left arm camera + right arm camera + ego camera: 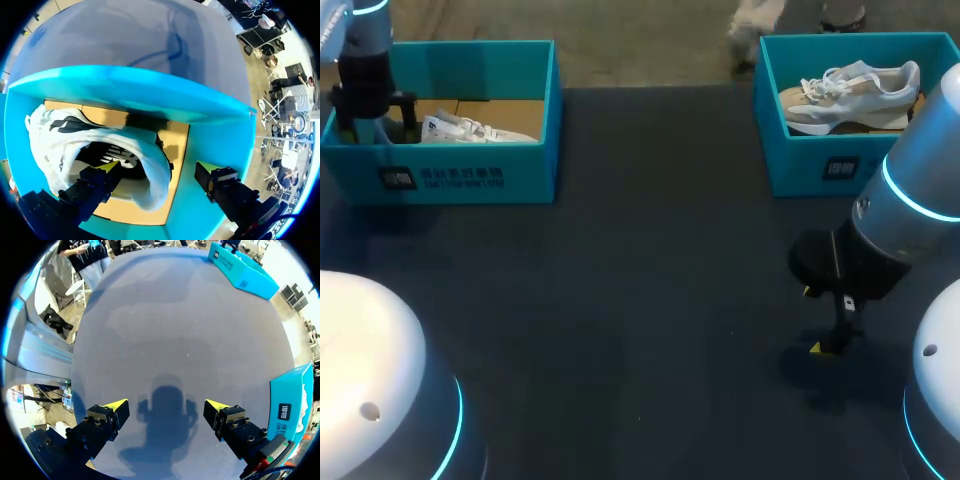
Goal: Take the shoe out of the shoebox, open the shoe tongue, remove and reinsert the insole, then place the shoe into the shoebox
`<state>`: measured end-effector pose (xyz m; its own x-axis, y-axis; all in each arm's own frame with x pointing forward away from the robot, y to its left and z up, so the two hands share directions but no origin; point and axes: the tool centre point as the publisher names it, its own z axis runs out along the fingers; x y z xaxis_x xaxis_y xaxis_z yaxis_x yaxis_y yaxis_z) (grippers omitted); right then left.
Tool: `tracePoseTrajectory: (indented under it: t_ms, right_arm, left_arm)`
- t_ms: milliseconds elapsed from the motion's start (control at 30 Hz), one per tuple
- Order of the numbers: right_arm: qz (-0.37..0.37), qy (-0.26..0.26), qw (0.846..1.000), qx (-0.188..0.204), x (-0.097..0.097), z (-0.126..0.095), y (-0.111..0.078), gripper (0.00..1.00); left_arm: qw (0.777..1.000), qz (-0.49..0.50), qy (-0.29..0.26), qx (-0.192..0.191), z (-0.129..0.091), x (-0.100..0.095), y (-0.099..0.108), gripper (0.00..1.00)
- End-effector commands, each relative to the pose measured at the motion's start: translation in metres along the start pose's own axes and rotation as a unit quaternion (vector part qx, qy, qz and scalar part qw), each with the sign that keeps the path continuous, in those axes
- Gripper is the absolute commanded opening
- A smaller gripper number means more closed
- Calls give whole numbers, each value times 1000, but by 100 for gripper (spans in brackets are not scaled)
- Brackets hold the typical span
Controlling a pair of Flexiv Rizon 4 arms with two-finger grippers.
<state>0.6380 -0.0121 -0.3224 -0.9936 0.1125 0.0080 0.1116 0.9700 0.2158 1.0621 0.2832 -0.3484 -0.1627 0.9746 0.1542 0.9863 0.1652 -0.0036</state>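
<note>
A white shoe (470,130) with black markings lies in the teal shoebox (470,180) at the table's far left. In the left wrist view the shoe (60,130) rests on the box's brown floor, its dark opening facing my left gripper (160,172). That gripper is open: one yellow-tipped finger (107,170) sits at the shoe's opening, the other stands apart beside the heel, near the box wall (215,140). My left arm (365,70) hangs over the box's left end. My right gripper (815,320) is open well above bare table at the right, with nothing between its fingers (112,407).
A second teal shoebox (840,170) at the far right holds a beige and white sneaker (850,95); its wall (290,405) shows close beside my right gripper. Dark table (640,300) stretches between the two boxes.
</note>
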Motion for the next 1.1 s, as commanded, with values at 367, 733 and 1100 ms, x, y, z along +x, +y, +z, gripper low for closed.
tracePoseTrajectory:
  t_ms: [367, 733, 1100]
  right_arm:
    - [0, -2, 1000, -1, 2, 0, -1, 100]
    - [0, -2, 1000, -1, 2, 0, -1, 100]
    - [0, -2, 1000, -1, 2, 0, -1, 100]
  left_arm:
    - [999, 21, -28, -15, -63, 2, -7, 100]
    - [998, 46, -38, -21, -118, 11, -20, 100]
    - [997, 61, -47, -16, -163, 34, -36, 100]
